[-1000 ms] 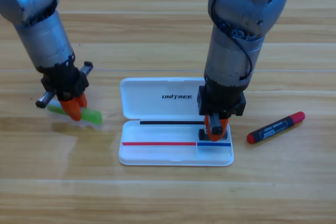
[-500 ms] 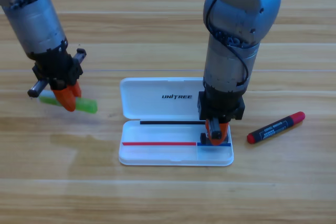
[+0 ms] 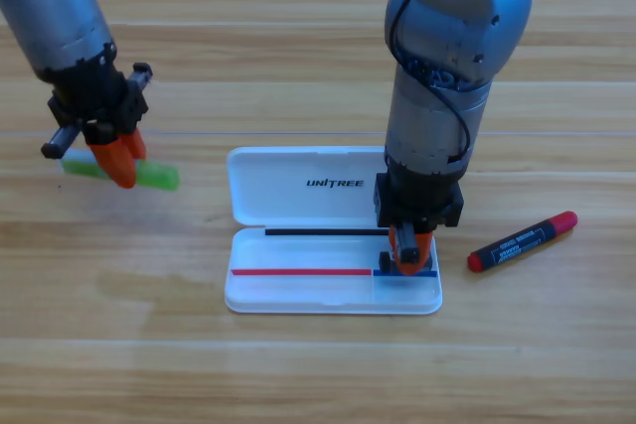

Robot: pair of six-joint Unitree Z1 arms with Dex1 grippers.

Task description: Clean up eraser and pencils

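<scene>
My left gripper [image 3: 121, 168] hangs over the table at the left, shut on the pale green pencil [image 3: 154, 178], which sticks out to both sides of the orange jaws. The black-and-red marker [image 3: 523, 241] lies slanted on the wood, right of the white case [image 3: 298, 290]. My right gripper [image 3: 407, 253] points straight down into the case's lower right compartment. The eraser is almost wholly hidden under it. Only a small dark bit [image 3: 384, 264] shows at its tip, and I cannot tell whether that bit is held.
The open case's lid [image 3: 278, 186] lies flat behind the tray, with its lettering up. The right arm's grey body [image 3: 447, 76] towers over the case's right half. Wooden table [image 3: 298, 374] runs all around.
The left gripper has risen and drawn back toward the upper left, carrying the green pencil with it. The right gripper dropped slightly into the case, then held still.
</scene>
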